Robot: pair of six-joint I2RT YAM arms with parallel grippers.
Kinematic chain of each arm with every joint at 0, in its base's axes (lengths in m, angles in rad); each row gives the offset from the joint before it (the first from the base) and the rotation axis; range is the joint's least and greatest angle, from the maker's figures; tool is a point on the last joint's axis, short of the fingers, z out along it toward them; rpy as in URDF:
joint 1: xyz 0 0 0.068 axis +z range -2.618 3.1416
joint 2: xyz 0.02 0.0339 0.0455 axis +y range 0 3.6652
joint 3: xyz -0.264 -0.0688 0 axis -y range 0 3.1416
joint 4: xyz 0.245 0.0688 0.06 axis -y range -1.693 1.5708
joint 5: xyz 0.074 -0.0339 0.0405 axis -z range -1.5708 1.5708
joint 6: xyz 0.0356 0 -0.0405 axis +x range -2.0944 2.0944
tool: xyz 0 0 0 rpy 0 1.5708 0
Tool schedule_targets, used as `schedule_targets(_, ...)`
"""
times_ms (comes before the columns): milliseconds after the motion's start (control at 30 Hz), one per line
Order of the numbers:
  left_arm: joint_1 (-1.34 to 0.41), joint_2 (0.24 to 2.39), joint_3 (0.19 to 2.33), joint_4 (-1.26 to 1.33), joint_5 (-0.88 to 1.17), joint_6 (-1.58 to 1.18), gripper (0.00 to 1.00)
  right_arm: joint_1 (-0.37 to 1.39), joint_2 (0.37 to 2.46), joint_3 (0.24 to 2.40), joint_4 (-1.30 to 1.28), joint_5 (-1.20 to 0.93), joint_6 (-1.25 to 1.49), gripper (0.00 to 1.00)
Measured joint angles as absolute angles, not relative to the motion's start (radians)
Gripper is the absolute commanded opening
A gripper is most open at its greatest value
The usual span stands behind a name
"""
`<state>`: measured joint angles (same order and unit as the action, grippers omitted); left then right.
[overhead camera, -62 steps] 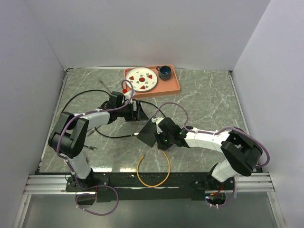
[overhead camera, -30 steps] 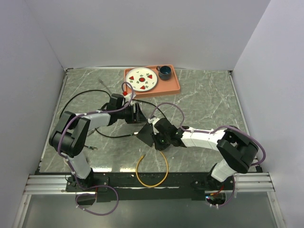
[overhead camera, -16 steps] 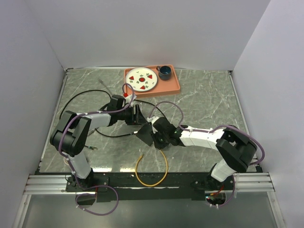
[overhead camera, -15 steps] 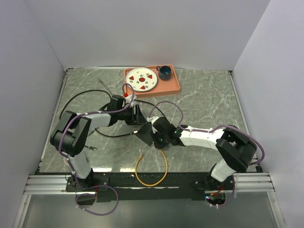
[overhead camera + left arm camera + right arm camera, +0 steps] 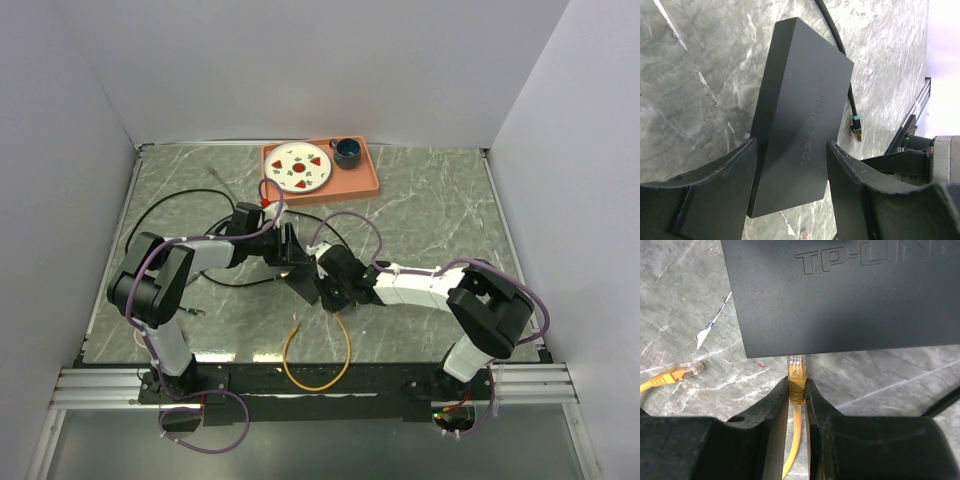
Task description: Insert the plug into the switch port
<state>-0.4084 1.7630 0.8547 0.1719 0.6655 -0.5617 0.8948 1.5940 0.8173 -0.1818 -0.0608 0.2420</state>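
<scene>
Your right gripper [image 5: 797,390], pinched narrow on the yellow plug [image 5: 796,371], has the switch [image 5: 850,295], your left gripper [image 5: 790,145] still closing around it, dead ahead, the plug's tip right at its near edge and lengthwise toward it, the switch port hidden beneath that edge.

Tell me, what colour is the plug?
Yellow-orange plug, clear tip; right wrist view.

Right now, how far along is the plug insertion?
Done: the left gripper is around the switch, still closing, and the right gripper pinches the plug. In hand: the plug's tip meets the switch's edge, its clear end showing. Left: pushing it fully into a port, which is hidden here.
</scene>
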Motion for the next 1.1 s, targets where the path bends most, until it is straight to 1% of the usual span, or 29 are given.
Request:
schedule_targets(700,-0.418,1.765,0.823,0.219,0.659,-0.542,0.58,0.906,1.623,0.853,-0.212,-0.055,0.245,0.00)
schedule_targets(1100,-0.437,1.766,0.807,0.248,0.653,-0.536,0.55,0.914,1.626,0.869,-0.234,-0.047,0.250,0.00)
